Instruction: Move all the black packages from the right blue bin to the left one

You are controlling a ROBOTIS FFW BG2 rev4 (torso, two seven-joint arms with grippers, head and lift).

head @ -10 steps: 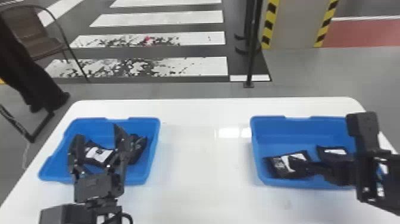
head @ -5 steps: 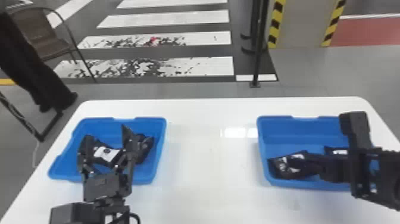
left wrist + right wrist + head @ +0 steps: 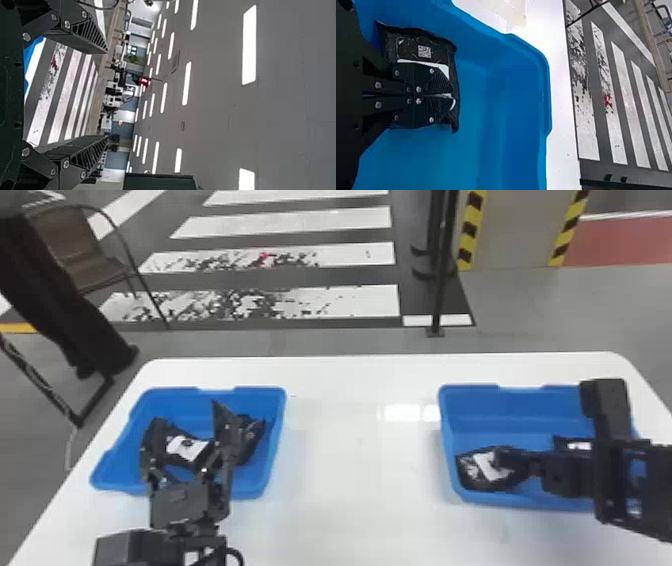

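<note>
"Item one, your right gripper [image 3: 500, 459]?"
"Lower right of the head view: fingers pressed together, pinching a black package [image 3: 472, 476], crinkled film with a white label, inside the right bin [image 3: 510, 402]. Another package [image 3: 576, 445] lies there, farther right."
"Your left gripper [image 3: 187, 415]?"
"Lower left: flat black fingers spread apart, seen across the left bin [image 3: 260, 397]. Two packages in that bin: one white-labelled [image 3: 187, 447], one darker [image 3: 254, 436]."
"Bins?"
"Blue, smooth, rounded corners, notched rims."
"Surface and room?"
"White glossy table [image 3: 360, 490], light glaring right of centre. Upper left, a brown chair [image 3: 75, 252]; top centre, worn white floor stripes [image 3: 295, 220]; upper right, a black post [image 3: 442, 275] on grey floor."
</note>
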